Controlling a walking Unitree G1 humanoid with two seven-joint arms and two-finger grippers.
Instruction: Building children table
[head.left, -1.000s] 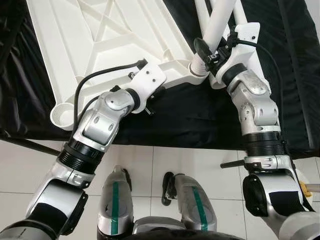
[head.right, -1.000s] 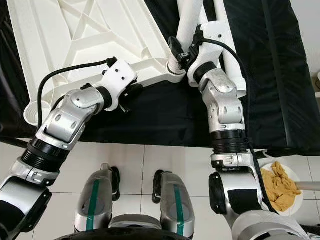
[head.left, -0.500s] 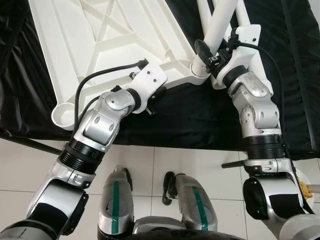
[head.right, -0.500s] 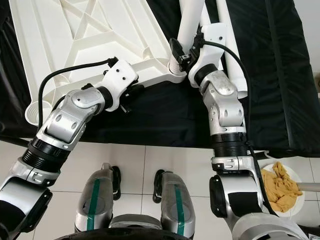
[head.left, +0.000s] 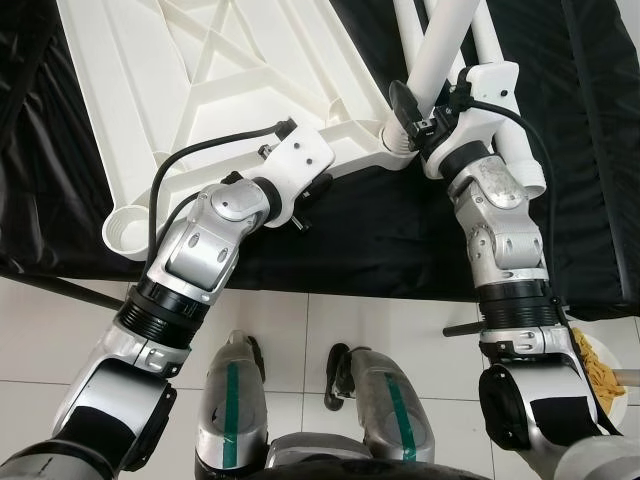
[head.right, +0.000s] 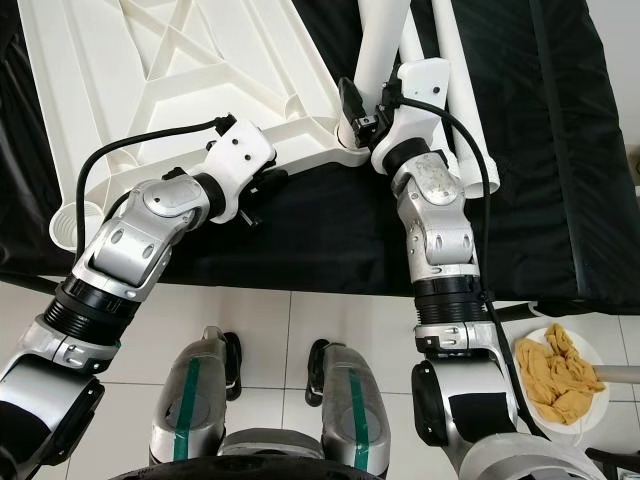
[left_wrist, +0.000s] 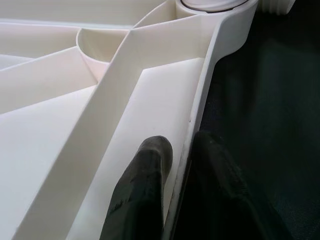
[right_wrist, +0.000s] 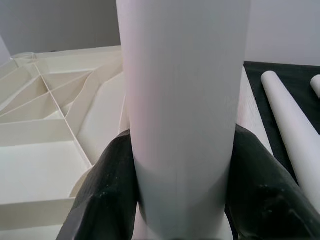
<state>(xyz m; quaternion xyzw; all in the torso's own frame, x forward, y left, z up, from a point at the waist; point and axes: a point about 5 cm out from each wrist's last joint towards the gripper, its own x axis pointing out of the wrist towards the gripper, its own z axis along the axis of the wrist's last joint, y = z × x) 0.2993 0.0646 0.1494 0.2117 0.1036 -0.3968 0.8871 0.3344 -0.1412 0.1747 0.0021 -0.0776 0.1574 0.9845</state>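
Note:
A white ribbed tabletop (head.left: 200, 80) lies upside down on a black cloth. My left gripper (left_wrist: 182, 147) is shut on the tabletop's near rim, one finger (left_wrist: 150, 170) inside the rim and one outside. It grips the rim a little left of the corner socket (head.left: 398, 140). A white table leg (head.left: 440, 50) stands in that socket. My right gripper (right_wrist: 182, 165) is shut on the leg (right_wrist: 182, 100) just above the socket, with a black finger (right_wrist: 107, 190) on each side.
Loose white legs (head.right: 455, 60) lie on the cloth (head.left: 380, 230) to the right of the tabletop. An open socket (head.left: 128, 232) marks the near left corner. On the tiled floor at the right sits a white basin with a yellow cloth in it. My feet (head.left: 300, 400) stand below the cloth's edge.
My right forearm and elbow have swung a little to the left while its gripper stays on the leg at the socket. The left arm has not moved.

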